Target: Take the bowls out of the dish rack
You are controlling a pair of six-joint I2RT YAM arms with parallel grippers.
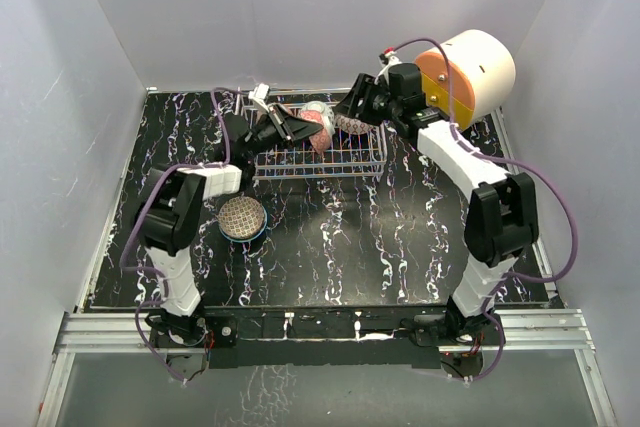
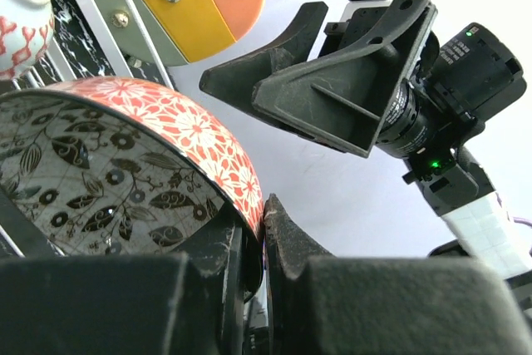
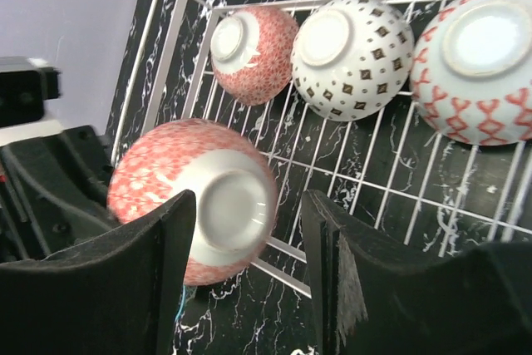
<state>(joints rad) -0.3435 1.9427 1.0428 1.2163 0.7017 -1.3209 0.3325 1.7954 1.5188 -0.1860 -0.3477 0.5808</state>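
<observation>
My left gripper (image 2: 262,214) is shut on the rim of a red-flowered bowl (image 2: 183,130) with a grey leaf-pattern inside. It holds the bowl tilted over the middle of the wire dish rack (image 1: 320,162). In the top view the held bowl (image 1: 322,127) hangs between the two grippers. My right gripper (image 3: 248,222) is open and empty, close above the held bowl's foot ring (image 3: 229,205). In the right wrist view three bowls lie upside down in the rack (image 3: 399,197): a pink one (image 3: 253,54), a white one with brown diamonds (image 3: 353,56) and a white one with red marks (image 3: 478,60).
A beige-patterned bowl with a blue rim (image 1: 243,218) stands upright on the black marbled table (image 1: 380,257), left of centre. A white, orange and yellow cylindrical drawer unit (image 1: 465,72) stands at the back right, behind my right arm. White walls enclose the table.
</observation>
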